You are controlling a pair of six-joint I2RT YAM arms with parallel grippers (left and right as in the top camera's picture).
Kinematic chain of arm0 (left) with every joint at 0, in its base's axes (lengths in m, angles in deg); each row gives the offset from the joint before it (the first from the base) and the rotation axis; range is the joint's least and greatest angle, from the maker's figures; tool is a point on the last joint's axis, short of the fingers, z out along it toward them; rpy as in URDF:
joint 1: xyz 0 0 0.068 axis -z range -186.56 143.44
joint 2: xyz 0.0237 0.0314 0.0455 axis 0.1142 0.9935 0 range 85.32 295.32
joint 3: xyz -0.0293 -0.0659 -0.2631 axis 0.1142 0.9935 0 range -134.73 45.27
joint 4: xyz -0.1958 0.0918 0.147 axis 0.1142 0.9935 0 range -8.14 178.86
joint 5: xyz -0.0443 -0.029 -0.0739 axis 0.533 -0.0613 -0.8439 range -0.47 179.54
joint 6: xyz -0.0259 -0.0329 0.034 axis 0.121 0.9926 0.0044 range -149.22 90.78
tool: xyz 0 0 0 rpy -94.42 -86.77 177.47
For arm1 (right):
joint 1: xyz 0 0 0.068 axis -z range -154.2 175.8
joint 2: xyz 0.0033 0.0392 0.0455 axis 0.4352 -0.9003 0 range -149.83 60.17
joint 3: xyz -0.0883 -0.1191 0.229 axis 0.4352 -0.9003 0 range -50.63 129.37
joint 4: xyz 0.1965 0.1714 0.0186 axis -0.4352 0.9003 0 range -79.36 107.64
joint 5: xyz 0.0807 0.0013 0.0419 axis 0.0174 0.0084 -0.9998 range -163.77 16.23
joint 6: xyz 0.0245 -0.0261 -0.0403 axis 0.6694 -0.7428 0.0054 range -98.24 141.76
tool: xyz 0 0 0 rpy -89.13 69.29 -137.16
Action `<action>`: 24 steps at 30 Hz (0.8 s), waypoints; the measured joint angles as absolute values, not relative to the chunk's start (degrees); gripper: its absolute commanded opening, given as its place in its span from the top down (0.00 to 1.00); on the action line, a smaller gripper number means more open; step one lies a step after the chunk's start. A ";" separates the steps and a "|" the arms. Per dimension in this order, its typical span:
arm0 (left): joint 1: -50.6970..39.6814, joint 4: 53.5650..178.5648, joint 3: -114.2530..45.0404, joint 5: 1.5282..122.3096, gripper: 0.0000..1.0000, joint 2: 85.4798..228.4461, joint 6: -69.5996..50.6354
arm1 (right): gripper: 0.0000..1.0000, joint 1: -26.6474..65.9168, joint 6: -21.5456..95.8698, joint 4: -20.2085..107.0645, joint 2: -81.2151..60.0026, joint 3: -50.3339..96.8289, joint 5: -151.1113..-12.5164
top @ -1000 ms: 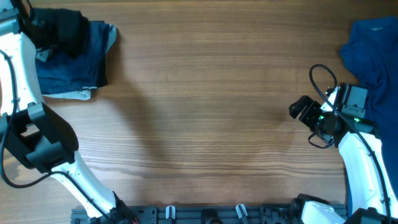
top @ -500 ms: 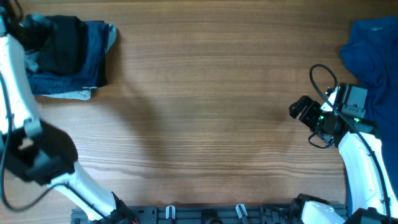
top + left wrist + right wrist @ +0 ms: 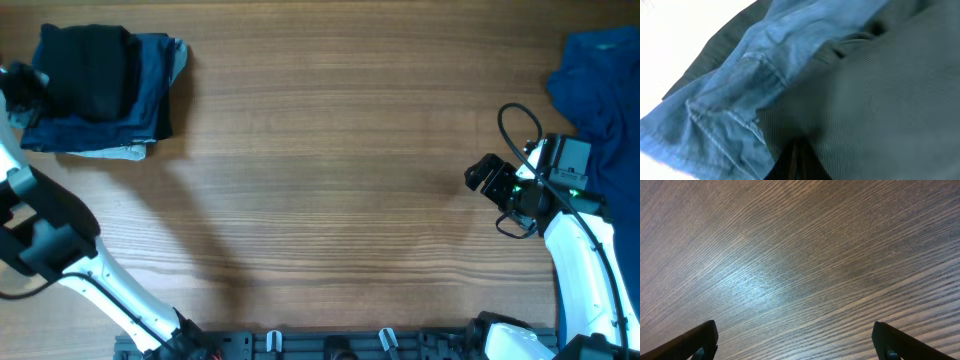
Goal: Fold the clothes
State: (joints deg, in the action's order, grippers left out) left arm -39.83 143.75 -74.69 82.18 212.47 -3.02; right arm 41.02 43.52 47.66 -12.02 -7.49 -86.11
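1. Left gripper (image 3: 20, 84): jaws can't be read. The left wrist view is filled with fabric at very close range, with only a dark sliver at the bottom centre. In the overhead view it sits at the left edge of the stack.
2. Right gripper (image 3: 484, 178): jaws spread wide and empty. Both tips frame bare table (image 3: 800, 255). It hasn't moved over the last second.
3. Change: a second ago the black shirt (image 3: 88, 72) was bunched up under the left arm at the stack's top-left corner. Now it lies flat as a compact dark rectangle, and the arm has swung off to the left.
4. The shirt rests on top of the folded blue pile (image 3: 152, 100) in the table's far-left corner. Blue denim-like hems show just beside it in the wrist view.
5. Meaning: the black shirt looks folded and stacked, probably released, though that isn't confirmed.
6. Remaining: the dark blue garment (image 3: 600, 70) is heaped unfolded at the far right, just behind the right arm. It is likely next.
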 measured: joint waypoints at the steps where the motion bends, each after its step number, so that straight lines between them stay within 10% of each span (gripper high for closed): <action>1: -39.83 143.48 -74.67 82.18 0.96 213.10 -3.05 | 0.00 41.02 43.52 47.66 -12.02 -7.49 -86.13; 13: -30.37 126.83 -74.98 64.91 0.87 200.05 -3.00 | 0.01 41.02 43.52 47.64 -12.02 -7.49 -86.11; 24: -22.89 127.05 -74.89 65.68 0.96 217.50 -3.05 | 0.00 41.02 43.52 47.66 -12.02 -7.49 -86.11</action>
State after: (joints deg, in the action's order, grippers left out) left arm -22.89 127.05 -74.89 65.68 217.50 -3.05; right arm 41.02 43.52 47.66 -12.02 -7.49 -86.11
